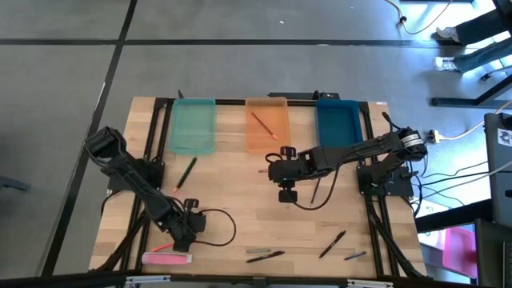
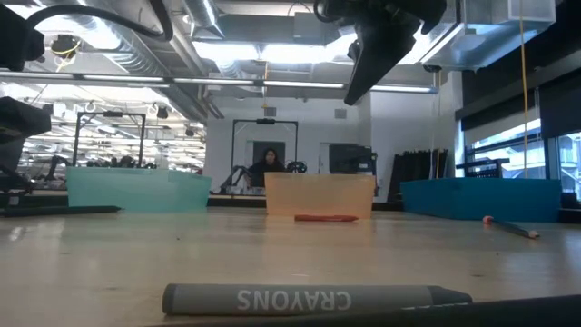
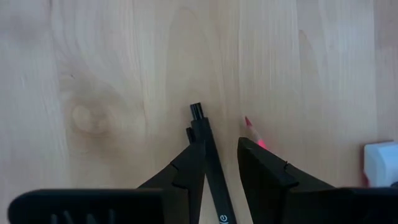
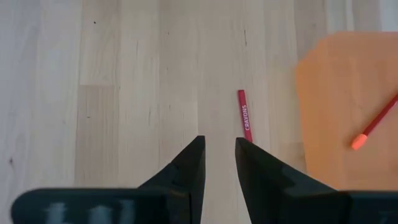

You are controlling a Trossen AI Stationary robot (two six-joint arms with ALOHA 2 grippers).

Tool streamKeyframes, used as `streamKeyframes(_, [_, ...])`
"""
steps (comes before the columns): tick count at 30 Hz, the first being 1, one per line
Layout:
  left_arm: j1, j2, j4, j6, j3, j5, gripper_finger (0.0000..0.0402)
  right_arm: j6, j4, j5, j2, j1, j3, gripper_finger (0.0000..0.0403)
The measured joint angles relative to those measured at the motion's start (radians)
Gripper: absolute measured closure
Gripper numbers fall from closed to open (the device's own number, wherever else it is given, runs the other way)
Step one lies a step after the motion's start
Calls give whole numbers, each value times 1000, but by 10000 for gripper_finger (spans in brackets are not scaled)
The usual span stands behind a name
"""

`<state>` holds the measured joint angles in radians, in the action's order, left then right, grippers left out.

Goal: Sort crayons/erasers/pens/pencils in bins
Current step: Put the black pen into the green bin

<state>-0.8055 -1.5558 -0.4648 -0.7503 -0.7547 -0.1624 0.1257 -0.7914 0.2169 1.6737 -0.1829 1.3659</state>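
Note:
A black pen (image 3: 208, 163) lies on the wood near the table's near left corner. My left gripper (image 3: 221, 144) (image 1: 184, 230) points down over it, open, with one finger on each side of the pen. A red pencil (image 3: 254, 132) and the pink-and-white eraser (image 1: 166, 258) lie just beside it. My right gripper (image 4: 219, 141) (image 1: 286, 192) hangs open and empty above the table's middle. A red crayon (image 4: 244, 123) lies ahead of it, in front of the orange bin (image 1: 266, 138). That bin holds a red pencil (image 1: 262, 123). The teal bin (image 1: 194, 126) and the blue bin (image 1: 337, 124) flank it.
A green stick (image 1: 186, 172) lies in front of the teal bin. Several dark sticks (image 1: 332, 244) and a grey crayon (image 2: 318, 298) lie along the near edge. My left arm's cable (image 1: 224, 228) loops on the wood. People and equipment show in the room beyond the far edge.

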Motion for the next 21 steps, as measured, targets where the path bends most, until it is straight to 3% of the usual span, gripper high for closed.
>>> streamKeyframes(21, [2, 19, -46, -11, -25, -57, 309, -3, 4, 0, 0, 2, 0, 309])
